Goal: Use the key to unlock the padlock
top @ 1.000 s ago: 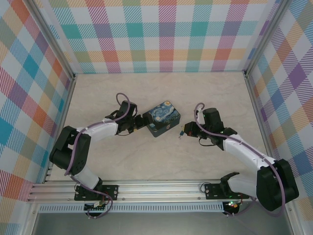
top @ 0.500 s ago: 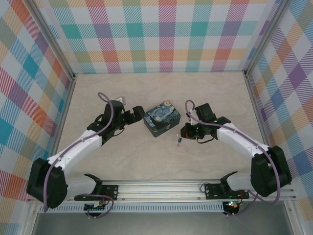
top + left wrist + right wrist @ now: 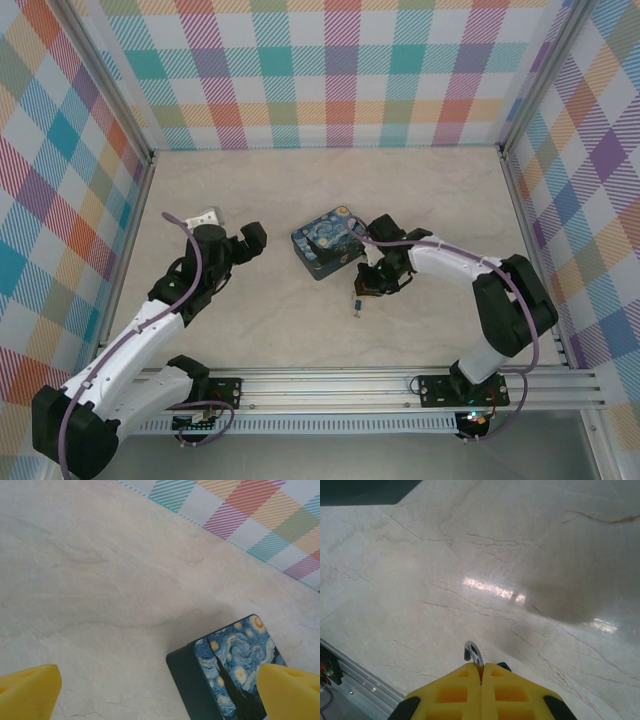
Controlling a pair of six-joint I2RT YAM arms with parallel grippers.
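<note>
Top external view: the padlock (image 3: 355,303) is recorded as a very small dark item with a hint of blue, just off the near right corner of the starry-night box (image 3: 330,242) and not touching it. Whether it rests on the table (image 3: 300,180) or is lifted cannot be told.

Right wrist view: a thin silvery curved shackle of the padlock (image 3: 473,655) is seen projecting from between the yellow fingertips, with a sliver of blue body beside it. The right tool (image 3: 481,669) is closed, its jaws pressed together and clamped on the padlock.

Pose, right arm: the elbow is folded out to the right of the box and the forearm is reached back leftward. The right tool (image 3: 365,290) is placed just beside the box's right side and angled toward the near edge of the table.

Pose, left arm: the elbow is folded out at the near left corner and the forearm reaches diagonally forward and rightward. The left tool (image 3: 250,240) is held to the left of the box, apart from it. In the left wrist view the left tool (image 3: 160,692) is spread wide with nothing between its jaws, one yellow fingertip at each lower corner, and the box (image 3: 235,670) lies ahead toward the right fingertip.

Count: one padlock, one box, two arms, two tools.
</note>
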